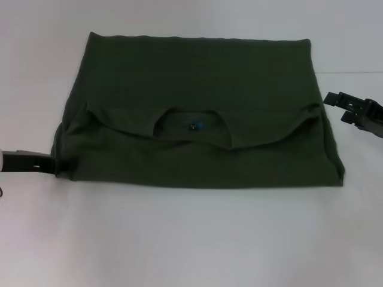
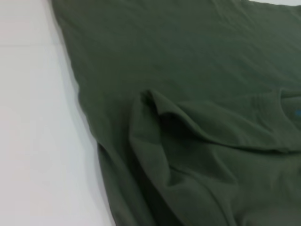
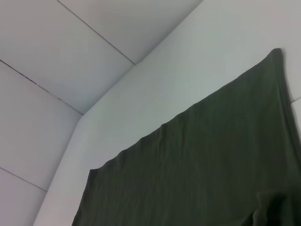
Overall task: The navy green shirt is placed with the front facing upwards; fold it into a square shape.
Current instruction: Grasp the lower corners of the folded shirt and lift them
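The navy green shirt (image 1: 197, 78) lies on the white table (image 1: 179, 239), folded into a wide rectangle. Its round collar (image 1: 191, 125) with a blue print inside shows in the middle, on a flap folded over the near half. My left gripper (image 1: 60, 164) sits low at the shirt's near left corner, touching the cloth edge. Off the shirt's right edge, my right gripper (image 1: 338, 106) hovers open, holding nothing. The left wrist view shows rumpled shirt (image 2: 188, 70) folds up close. In the right wrist view, the shirt (image 3: 211, 165) lies flat with its far corner in sight.
White table surface surrounds the shirt on all sides, with a wide strip in front. The right wrist view shows the table's far edge (image 3: 108, 94) and a white panelled wall beyond it.
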You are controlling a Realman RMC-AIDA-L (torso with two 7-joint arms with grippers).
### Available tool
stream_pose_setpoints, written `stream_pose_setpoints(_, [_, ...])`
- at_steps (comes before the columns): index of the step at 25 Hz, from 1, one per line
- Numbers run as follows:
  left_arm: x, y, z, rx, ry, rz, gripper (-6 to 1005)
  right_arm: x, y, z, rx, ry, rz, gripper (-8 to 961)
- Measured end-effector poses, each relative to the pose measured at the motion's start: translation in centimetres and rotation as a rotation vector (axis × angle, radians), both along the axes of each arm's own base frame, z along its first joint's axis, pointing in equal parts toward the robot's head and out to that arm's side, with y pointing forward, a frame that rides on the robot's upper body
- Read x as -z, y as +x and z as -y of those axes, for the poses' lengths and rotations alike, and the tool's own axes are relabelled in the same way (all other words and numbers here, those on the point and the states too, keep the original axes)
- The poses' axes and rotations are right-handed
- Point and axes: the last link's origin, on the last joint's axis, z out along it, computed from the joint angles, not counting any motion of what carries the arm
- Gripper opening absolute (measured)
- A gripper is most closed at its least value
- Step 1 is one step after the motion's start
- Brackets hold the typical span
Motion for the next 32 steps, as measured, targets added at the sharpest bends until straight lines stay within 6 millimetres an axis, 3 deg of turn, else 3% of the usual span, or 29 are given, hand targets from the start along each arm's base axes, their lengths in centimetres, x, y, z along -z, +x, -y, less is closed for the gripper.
stream_pose_setpoints(11, [-0.3,0.2,-0.3,-0.022,0.010,0.008,27,-0.6,-0.3,-0.3,0.012,-0.028,-0.011,931])
stream_pose_setpoints(24, [-0.3,0.3,-0.3,-0.022,0.003,0.015,29,-6.2,-0.2,0.5,0.161,-0.380,0.026,929])
stream_pose_setpoints(32, [-0.2,0.6,-0.4,-0.031,-0.002,0.022,30,-5.1,-0.6,1.3,0.208,-0.521,0.065,925])
